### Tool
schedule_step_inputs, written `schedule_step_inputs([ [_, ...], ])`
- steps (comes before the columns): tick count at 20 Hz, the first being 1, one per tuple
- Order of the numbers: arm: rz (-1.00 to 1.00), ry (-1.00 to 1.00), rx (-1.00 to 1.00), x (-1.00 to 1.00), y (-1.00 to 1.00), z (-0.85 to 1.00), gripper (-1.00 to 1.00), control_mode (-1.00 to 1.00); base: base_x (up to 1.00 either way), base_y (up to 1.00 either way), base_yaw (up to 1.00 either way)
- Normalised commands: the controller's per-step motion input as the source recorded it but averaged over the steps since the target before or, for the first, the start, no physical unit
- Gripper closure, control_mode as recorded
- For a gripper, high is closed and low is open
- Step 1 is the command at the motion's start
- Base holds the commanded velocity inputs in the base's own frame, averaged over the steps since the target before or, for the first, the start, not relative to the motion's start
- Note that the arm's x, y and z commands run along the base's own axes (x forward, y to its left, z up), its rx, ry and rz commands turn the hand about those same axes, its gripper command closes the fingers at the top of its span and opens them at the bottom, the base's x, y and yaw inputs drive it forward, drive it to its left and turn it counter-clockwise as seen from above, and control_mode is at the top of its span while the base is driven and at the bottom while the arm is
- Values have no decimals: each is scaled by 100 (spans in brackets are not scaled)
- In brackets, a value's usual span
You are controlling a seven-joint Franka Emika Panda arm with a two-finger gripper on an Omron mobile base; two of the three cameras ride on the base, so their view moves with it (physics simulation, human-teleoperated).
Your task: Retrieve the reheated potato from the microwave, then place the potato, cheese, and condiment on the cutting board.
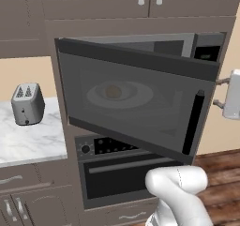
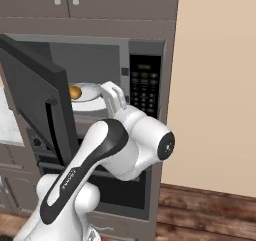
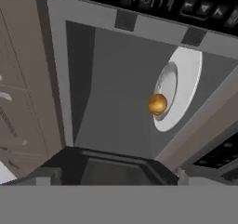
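Observation:
The microwave (image 2: 145, 50) stands with its dark glass door (image 1: 136, 103) swung wide open. Inside, the golden-brown potato (image 2: 75, 92) rests on a white plate (image 2: 92, 91); the hand view shows the potato (image 3: 157, 104) on the plate (image 3: 183, 79) well ahead, and the left base view shows it dimly through the door glass (image 1: 112, 91). My gripper (image 2: 113, 91) hovers open and empty at the mouth of the cavity, a short way right of the potato, also seen past the door's free edge (image 1: 219, 92). The cheese, condiment and cutting board are out of view.
The open door (image 2: 35, 100) juts out on the left of the arm. The black keypad (image 2: 145, 85) borders the cavity on the right. An oven (image 1: 122, 173) sits below the microwave. A toaster (image 1: 27, 103) stands on the marble counter (image 1: 33, 140) at left.

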Motion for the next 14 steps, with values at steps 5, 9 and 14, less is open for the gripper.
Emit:
schedule_step_inputs([
  [5, 11, 6, 13, 53, 20, -10, -100, -100, 0, 0, 0],
  [9, 13, 7, 11, 51, 12, -10, -100, -100, 0, 0, 0],
  [14, 17, 4, 6, 24, 21, -6, -100, -100, 0, 0, 0],
])
